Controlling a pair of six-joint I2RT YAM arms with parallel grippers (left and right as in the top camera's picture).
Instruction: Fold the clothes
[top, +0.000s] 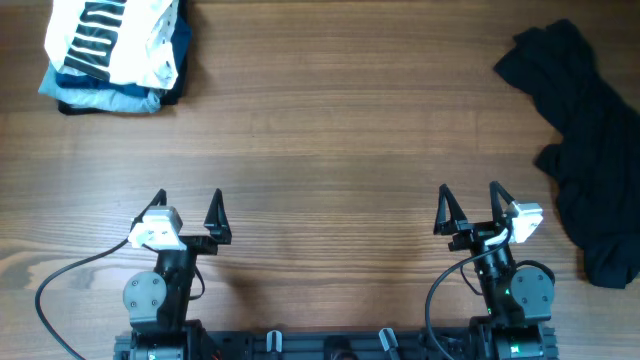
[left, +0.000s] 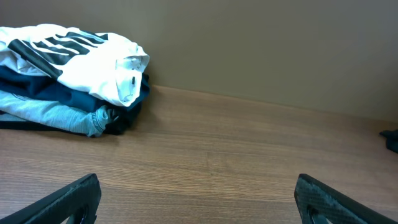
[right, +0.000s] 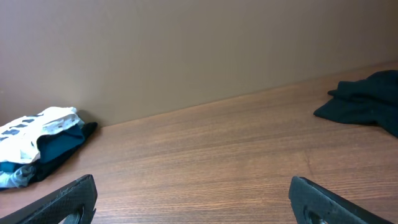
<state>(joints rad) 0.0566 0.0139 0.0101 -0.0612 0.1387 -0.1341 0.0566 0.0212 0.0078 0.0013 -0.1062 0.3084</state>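
Shirt: I see the black shirt (top: 598, 160) lying crumpled, not folded, at the far right of the table (top: 320, 130). It runs from the back corner down the right edge and partly out of the overhead view.
Shirt, wrist views: the right wrist view shows one bunched end (right: 367, 99) off to the right. The left wrist view shows only a dark sliver (left: 392, 140) at the right edge.
Right gripper: the right gripper (top: 469, 195) has its jaws spread wide with nothing between them. From its own camera (right: 191, 183) I see only bare wood in the gap. It sits near the front edge, to the left of the shirt's lower end and clear of it.
Left gripper: the left gripper (top: 188, 200) is spread just as wide and holds nothing. Its own view (left: 196, 186) also shows bare wood between the fingers (left: 68, 199). It is at front left, well apart from the shirt.
Stack: a stack (top: 110, 60) of folded garments sits at back left, white with black stripes on top and blue pieces under it. It is well apart from both grippers.
Contact: I see neither gripper touching any cloth.
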